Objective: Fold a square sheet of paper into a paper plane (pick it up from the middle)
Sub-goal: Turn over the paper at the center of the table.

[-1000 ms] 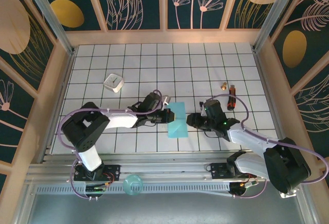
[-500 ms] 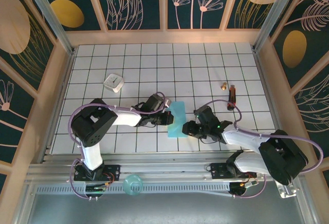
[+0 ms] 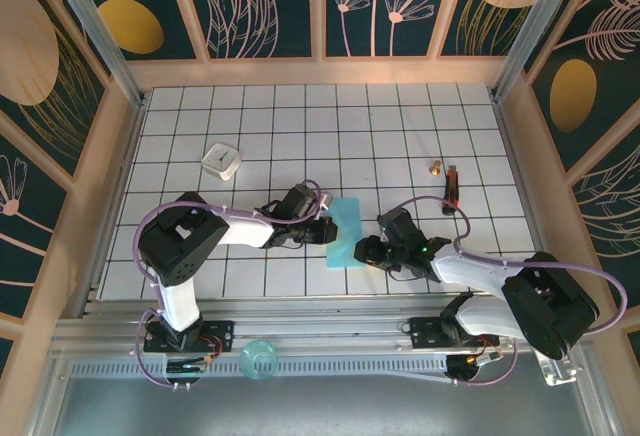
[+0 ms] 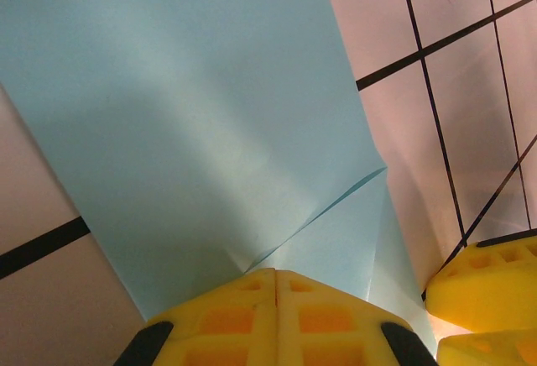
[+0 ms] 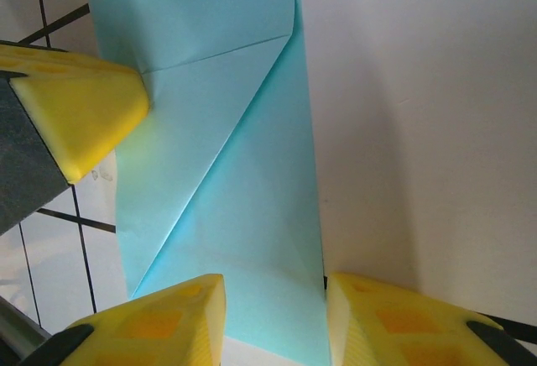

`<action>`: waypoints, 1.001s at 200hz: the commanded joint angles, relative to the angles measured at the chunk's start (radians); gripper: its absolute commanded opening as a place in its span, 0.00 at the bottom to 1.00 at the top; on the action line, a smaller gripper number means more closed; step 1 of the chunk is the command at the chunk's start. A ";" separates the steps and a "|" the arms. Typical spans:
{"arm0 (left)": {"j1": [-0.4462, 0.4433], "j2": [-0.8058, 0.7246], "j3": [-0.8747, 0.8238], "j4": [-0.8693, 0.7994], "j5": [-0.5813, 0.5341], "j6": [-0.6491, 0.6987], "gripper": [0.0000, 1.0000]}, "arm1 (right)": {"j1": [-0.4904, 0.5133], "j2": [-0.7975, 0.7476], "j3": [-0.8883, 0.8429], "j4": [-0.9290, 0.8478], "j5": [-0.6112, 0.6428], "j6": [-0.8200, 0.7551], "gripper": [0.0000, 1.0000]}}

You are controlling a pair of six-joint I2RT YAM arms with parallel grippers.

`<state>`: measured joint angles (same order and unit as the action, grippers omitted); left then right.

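Now the square sheet of paper [image 5: 226,173] lies between parted right fingers [image 5: 155,324], clenched left fingers [image 4: 252,316] touching.

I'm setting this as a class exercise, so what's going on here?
Two robot arms are folding a light-blue sheet in the middle of the gridded table. The left fingers, shut, rest on its left edge. The right fingers stand apart at its near right corner. One corner is folded over into a diagonal flap.
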<state>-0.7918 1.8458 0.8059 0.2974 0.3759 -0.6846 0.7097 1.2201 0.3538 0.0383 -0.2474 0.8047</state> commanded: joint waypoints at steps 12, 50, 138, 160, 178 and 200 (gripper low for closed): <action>0.000 0.041 -0.030 -0.050 -0.012 0.021 0.00 | -0.004 0.007 -0.017 0.092 -0.068 0.018 0.36; -0.001 0.041 -0.030 -0.055 -0.012 0.022 0.00 | -0.042 -0.005 -0.022 0.107 -0.094 0.008 0.35; 0.000 0.045 -0.031 -0.050 -0.006 0.021 0.00 | -0.083 -0.009 -0.068 0.247 -0.174 -0.070 0.37; 0.000 0.047 -0.030 -0.054 -0.003 0.023 0.00 | -0.110 0.006 -0.071 0.288 -0.206 -0.106 0.38; 0.000 0.043 -0.030 -0.056 -0.003 0.023 0.00 | -0.127 0.022 -0.072 0.309 -0.224 -0.124 0.39; 0.000 0.038 -0.029 -0.058 -0.006 0.022 0.00 | -0.142 0.036 -0.067 0.302 -0.222 -0.102 0.38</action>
<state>-0.7910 1.8458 0.8040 0.3027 0.3813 -0.6811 0.5831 1.2358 0.2958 0.3031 -0.4473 0.7200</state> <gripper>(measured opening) 0.061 0.386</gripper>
